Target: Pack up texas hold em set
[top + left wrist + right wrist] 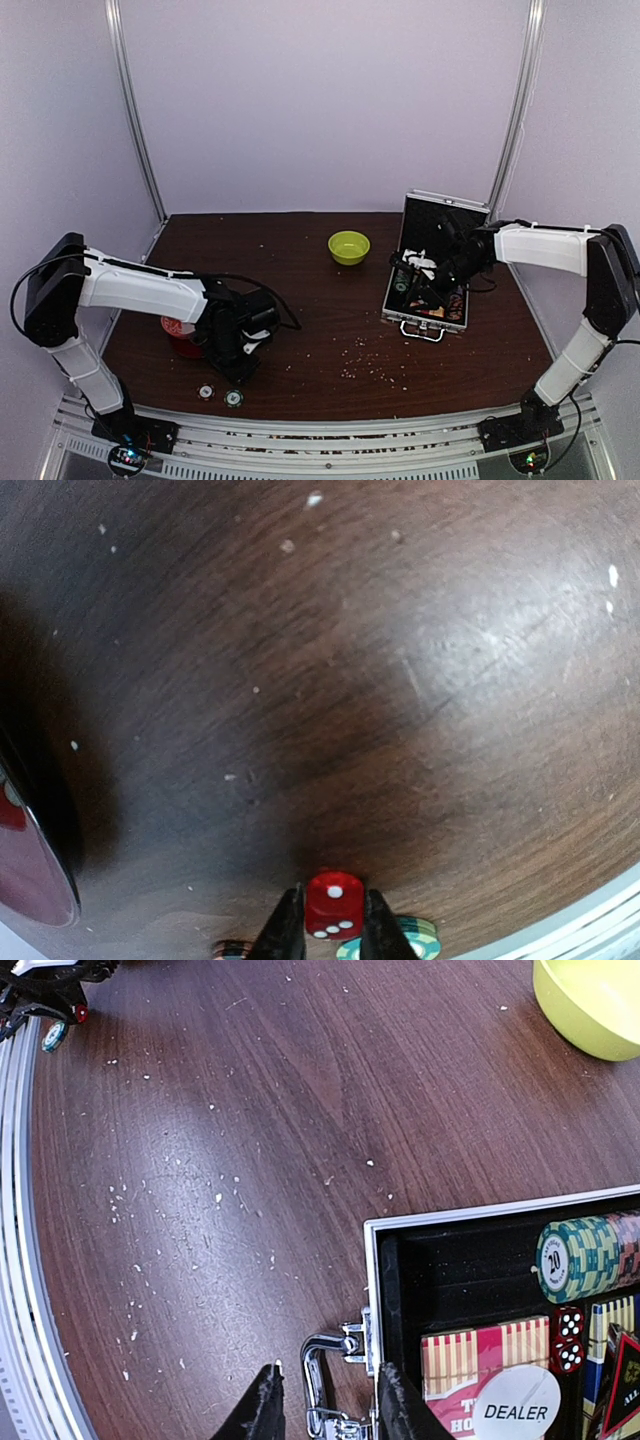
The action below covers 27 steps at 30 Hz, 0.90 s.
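In the left wrist view my left gripper [333, 922] is shut on a small red die [334, 902], just above the dark wood table. A green-and-white chip [424, 941] lies right in front of it. From above, the left gripper [240, 352] is low at the front left, with two round chips [206, 392] [234, 398] near it. The silver case [401, 322] stands open at the right. My right gripper [328, 1402] hangs open over the case's metal handle [318, 1380]. Inside lie a chip row [585, 1255], two red dice [569, 1338], a red card deck [470, 1360] and a dealer button [516, 1410].
A lime-green bowl [348, 246] sits at the back centre, left of the case lid [440, 222]. A red round tin [178, 335] lies beside the left arm, partly hidden by it. Pale crumbs [365, 365] are scattered on the table. The metal rail [330, 425] runs along the front edge.
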Each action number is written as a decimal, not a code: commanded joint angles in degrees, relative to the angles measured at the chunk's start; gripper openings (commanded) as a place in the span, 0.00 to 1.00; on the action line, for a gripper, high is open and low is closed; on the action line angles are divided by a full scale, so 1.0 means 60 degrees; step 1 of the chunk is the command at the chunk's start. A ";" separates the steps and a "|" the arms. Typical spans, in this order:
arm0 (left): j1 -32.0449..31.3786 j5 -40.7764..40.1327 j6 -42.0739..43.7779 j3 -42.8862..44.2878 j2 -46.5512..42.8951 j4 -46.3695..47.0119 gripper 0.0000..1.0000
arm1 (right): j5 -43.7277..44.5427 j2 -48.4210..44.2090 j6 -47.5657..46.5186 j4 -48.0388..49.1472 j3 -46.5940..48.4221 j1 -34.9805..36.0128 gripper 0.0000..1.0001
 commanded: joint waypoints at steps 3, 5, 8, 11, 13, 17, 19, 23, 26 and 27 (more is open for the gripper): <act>-0.0037 -0.0113 0.0058 0.0033 0.0177 0.0236 0.11 | -0.0048 0.0247 -0.0149 -0.0008 0.0057 0.0059 0.33; -0.0037 -0.0103 0.0140 0.0188 0.0242 0.0236 0.07 | -0.0027 0.0265 -0.0161 -0.0029 0.0054 0.0065 0.33; -0.0111 -0.0085 0.0277 0.0656 0.0368 0.0367 0.07 | -0.0086 0.0228 -0.0152 -0.0068 0.0092 0.0057 0.33; -0.0277 0.0042 0.0529 0.1518 0.0782 0.0713 0.07 | -0.0280 0.0165 -0.0083 -0.0122 0.0196 0.0024 0.32; -0.0395 0.0132 0.0747 0.2273 0.1450 0.0906 0.07 | -0.0401 0.0103 -0.0023 -0.0157 0.0271 -0.0033 0.32; -0.0584 0.0297 0.1252 0.3886 0.2801 0.1186 0.07 | -0.0408 -0.0076 0.0115 -0.0039 0.0236 -0.0114 0.32; -0.0680 0.0402 0.1451 0.4768 0.3513 0.1216 0.06 | -0.0400 -0.0129 0.0154 -0.0018 0.0245 -0.0203 0.32; -0.0810 0.0682 0.1665 0.5959 0.4408 0.1300 0.07 | -0.0375 -0.0292 0.0189 -0.0048 0.0291 -0.0324 0.32; -0.0821 0.0752 0.1704 0.6184 0.4684 0.1437 0.07 | -0.0281 -0.0381 0.0202 0.0013 0.0255 -0.0359 0.32; -0.0827 0.0758 0.1743 0.6243 0.4748 0.1437 0.07 | -0.0235 -0.0371 0.0191 0.0003 0.0255 -0.0360 0.32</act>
